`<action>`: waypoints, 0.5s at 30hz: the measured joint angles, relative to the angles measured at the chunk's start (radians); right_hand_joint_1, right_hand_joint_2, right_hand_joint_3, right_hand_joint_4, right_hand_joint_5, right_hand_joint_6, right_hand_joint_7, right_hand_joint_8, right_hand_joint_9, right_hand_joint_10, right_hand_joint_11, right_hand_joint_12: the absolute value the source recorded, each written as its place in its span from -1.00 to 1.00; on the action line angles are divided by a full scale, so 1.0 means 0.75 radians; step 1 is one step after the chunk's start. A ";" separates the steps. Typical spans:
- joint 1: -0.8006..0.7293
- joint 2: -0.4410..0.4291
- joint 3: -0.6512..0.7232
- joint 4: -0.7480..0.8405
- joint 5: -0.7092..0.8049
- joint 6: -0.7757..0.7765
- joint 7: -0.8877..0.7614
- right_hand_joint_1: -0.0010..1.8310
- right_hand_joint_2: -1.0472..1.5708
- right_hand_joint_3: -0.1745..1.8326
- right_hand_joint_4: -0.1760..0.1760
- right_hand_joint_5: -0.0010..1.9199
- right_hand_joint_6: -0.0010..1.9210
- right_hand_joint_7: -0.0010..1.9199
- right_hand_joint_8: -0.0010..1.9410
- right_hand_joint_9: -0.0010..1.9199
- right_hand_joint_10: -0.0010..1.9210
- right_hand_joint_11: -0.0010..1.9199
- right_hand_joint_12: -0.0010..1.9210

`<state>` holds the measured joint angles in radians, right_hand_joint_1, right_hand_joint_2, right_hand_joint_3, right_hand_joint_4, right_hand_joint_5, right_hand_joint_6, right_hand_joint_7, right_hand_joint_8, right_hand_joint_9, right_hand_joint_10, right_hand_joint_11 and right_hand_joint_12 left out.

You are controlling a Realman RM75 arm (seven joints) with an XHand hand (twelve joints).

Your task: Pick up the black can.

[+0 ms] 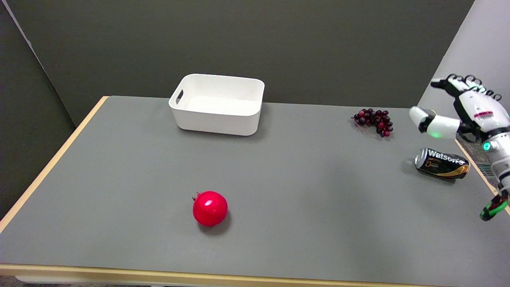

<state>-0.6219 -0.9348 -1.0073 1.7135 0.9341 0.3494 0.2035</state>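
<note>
The black can lay on its side on the grey table, near the right edge, with its top end turned to the left. My right hand was in the air above the can, not touching it, with the fingers spread and holding nothing. A bunch of dark grapes was farther back, a white bin at the far side, and a red pomegranate toward the front.
</note>
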 measured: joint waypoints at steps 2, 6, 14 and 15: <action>-0.026 -0.016 0.000 0.014 0.020 0.002 -0.031 -0.65 0.24 0.09 -0.83 -0.77 -0.43 -0.80 -0.58 -1.00 -0.37 -1.00 -0.25; -0.067 -0.043 -0.008 0.037 0.073 0.010 -0.103 -0.64 0.24 0.09 -0.83 -0.77 -0.43 -0.80 -0.58 -1.00 -0.38 -1.00 -0.26; -0.122 -0.077 -0.003 0.056 0.230 0.014 -0.305 -0.54 0.28 -0.04 -0.77 -0.76 -0.52 -0.77 -0.68 -1.00 -0.39 -1.00 -0.27; -0.127 -0.080 0.001 0.056 0.253 0.014 -0.334 -0.53 0.28 -0.04 -0.77 -0.76 -0.53 -0.77 -0.68 -1.00 -0.40 -1.00 -0.27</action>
<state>-0.7170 -0.9949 -1.0063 1.7553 1.1242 0.3602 -0.0472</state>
